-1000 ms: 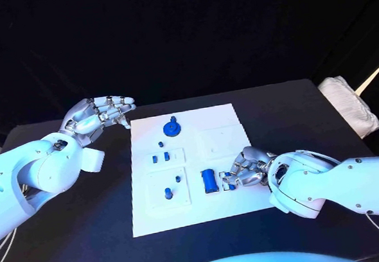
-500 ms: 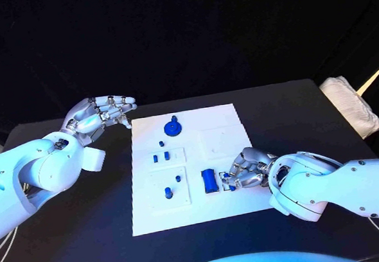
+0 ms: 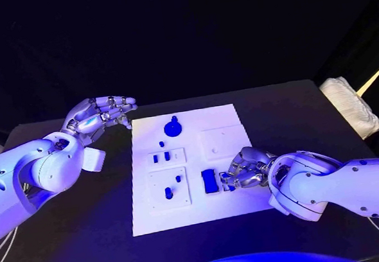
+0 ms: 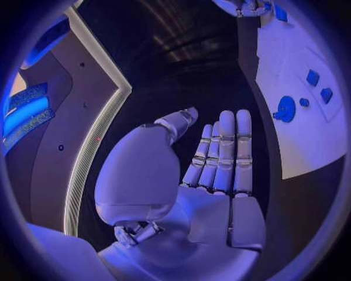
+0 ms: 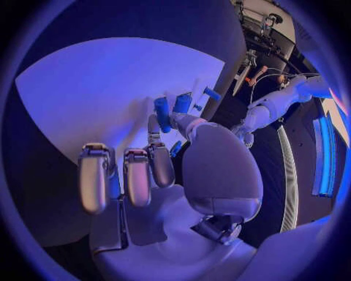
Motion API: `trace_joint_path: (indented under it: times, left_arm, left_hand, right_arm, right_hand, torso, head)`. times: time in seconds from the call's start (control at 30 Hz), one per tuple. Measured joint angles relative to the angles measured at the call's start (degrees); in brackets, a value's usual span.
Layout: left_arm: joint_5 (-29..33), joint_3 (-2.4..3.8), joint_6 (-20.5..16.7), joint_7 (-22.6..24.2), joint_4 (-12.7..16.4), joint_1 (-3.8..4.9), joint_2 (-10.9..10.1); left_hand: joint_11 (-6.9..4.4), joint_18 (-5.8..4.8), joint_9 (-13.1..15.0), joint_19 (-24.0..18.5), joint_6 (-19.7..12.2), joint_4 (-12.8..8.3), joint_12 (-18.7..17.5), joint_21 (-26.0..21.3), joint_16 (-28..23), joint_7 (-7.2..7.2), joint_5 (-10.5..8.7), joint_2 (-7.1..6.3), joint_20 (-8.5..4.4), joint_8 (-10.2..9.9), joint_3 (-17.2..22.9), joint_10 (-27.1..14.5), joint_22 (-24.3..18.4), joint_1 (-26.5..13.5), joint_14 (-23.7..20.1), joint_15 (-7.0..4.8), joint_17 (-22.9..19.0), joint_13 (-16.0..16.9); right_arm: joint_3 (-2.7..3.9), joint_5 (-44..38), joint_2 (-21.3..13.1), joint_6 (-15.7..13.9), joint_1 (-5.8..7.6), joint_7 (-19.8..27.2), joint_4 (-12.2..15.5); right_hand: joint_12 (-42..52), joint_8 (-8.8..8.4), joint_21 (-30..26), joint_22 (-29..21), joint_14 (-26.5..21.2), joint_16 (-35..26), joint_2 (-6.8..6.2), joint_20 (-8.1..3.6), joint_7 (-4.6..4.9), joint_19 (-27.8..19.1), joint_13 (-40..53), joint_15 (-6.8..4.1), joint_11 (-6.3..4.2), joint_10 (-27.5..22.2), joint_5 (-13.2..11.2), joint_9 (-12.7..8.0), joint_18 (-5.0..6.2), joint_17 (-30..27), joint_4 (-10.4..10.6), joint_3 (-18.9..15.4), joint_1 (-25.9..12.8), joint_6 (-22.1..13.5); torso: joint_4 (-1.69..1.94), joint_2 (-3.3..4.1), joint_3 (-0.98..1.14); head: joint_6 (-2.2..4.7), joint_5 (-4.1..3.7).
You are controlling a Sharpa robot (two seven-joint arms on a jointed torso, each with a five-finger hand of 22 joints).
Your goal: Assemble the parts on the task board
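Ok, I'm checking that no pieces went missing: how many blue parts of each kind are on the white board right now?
Round blue part: 1
Small blue parts: 6
Long blue part: 1
Total: 8 in sight; I cannot tell whether the fingers of the right hand cover another.

Task board point(image 3: 235, 200) looks like matt white plastic, blue parts point(image 3: 210, 180) smooth plastic too. Each robot hand point(image 3: 98, 113) is shiny silver metal, the arms glossy white shells, desk point(image 3: 289, 102) matt black.
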Motion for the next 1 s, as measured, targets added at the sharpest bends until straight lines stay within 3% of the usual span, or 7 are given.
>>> trace_joint_path:
  times: [0.23,0.47,0.67,0.8,1.0]
  left_arm:
    - [0.0,0.00,0.1,-0.2,0.0,0.00,-0.1]
    - [0.0,0.00,0.1,-0.4,0.1,0.00,-0.1]
    - [0.0,0.00,0.2,-0.6,0.1,0.01,-0.1]
    - [0.0,0.00,0.3,-0.7,0.1,0.01,-0.2]
    - [0.0,0.00,0.3,-0.9,0.1,0.01,-0.2]
  left_hand:
    - [0.00,0.00,0.0,0.0,0.0,0.0,0.0,0.0,0.0,0.00,0.00,0.00,0.00,0.0,0.0,0.0,0.0,0.0,0.0,0.00,0.0,0.0]
    - [-0.21,0.00,0.0,0.0,0.0,0.0,0.0,-0.2,0.0,0.00,0.00,0.00,0.00,0.0,0.0,-0.2,0.0,0.0,0.0,0.00,0.0,0.0]
    - [-0.21,0.00,0.0,0.0,0.0,0.0,0.0,-0.2,0.0,0.00,0.00,0.00,0.00,0.0,0.0,-0.2,0.0,0.0,0.0,0.00,0.0,0.0]
    - [-0.22,0.00,0.0,0.0,0.0,0.0,0.0,-0.2,0.0,0.00,0.00,0.00,0.00,0.0,0.0,-0.2,-0.1,0.0,0.0,0.00,0.0,0.0]
    - [-0.21,0.00,0.0,0.0,0.0,0.0,0.0,-0.2,0.0,0.00,0.00,0.00,0.00,0.0,0.0,-0.2,-0.1,0.0,0.0,0.00,0.0,0.0]
  right_arm:
    - [0.09,-0.6,0.4,0.6,0.20,-0.1,-0.6]
    - [0.11,-1.2,0.7,2.0,0.38,-0.3,-1.8]
    - [0.07,-2.0,1.1,3.1,0.44,-0.6,-2.4]
    - [0.07,-2.5,1.3,3.5,0.47,-0.7,-2.6]
    - [0.08,-3.0,1.5,4.0,0.49,-0.8,-2.8]
  right_hand:
    - [0.0,0.00,0.0,0.0,0.0,0.0,0.36,0.00,0.00,0.0,0.0,0.00,0.00,0.0,-0.6,0.2,0.00,0.0,0.0,0.0,-0.9,0.0]
    - [0.0,0.25,0.0,0.0,0.0,0.0,-0.10,0.01,-0.02,0.0,0.0,0.00,0.01,0.0,-4.9,0.0,0.00,0.0,0.7,-0.7,-3.1,0.0]
    - [0.0,0.24,0.0,0.0,0.0,0.0,0.05,0.01,-0.03,0.0,0.0,0.00,0.01,0.0,-5.8,-0.1,0.00,0.0,0.9,-0.9,-3.6,0.0]
    - [0.0,0.24,0.0,0.0,0.0,0.0,-0.31,0.01,-0.11,0.0,0.0,0.00,0.01,0.0,-8.0,0.0,0.00,0.0,1.4,-1.8,-4.5,0.1]
    - [-0.2,0.24,-0.2,0.0,0.0,0.0,-0.32,0.01,-0.11,0.0,0.0,0.00,0.01,0.0,-8.5,0.0,0.00,0.0,1.4,-1.8,-4.6,0.1]
  torso:
    - [-0.01,0.01,0.00]
    - [-0.03,0.03,0.00]
    - [-0.05,0.04,0.04]
    - [-0.05,0.05,0.04]
    - [-0.05,0.05,0.04]
  head:
    - [0.00,0.10]
    - [0.05,0.16]
    - [0.09,0.21]
    - [0.02,0.22]
    - [-0.11,0.26]
